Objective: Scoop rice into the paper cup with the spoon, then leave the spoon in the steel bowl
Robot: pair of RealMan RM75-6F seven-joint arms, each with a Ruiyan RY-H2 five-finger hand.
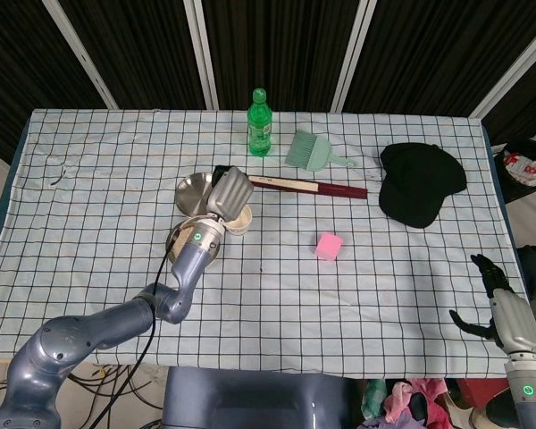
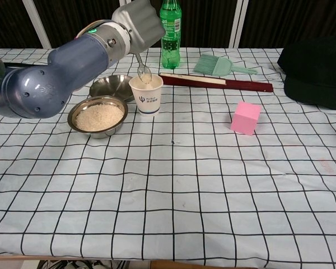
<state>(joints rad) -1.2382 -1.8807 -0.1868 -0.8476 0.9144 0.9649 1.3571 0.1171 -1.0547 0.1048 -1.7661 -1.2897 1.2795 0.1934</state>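
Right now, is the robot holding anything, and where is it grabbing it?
The left hand holds the spoon by its handle's top end, bowl tipped over the paper cup. The right hand holds nothing.

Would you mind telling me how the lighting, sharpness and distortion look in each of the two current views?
Head view: even overhead light, only faint shadows beside the green bottle and black cap; the table edges splay slightly. Chest view: sharp on the paper cup and spoon, soft highlights on the left hand and the empty steel bowl; dark backdrop, no obvious blur.

Even, sharp light (shadows perhaps faint)
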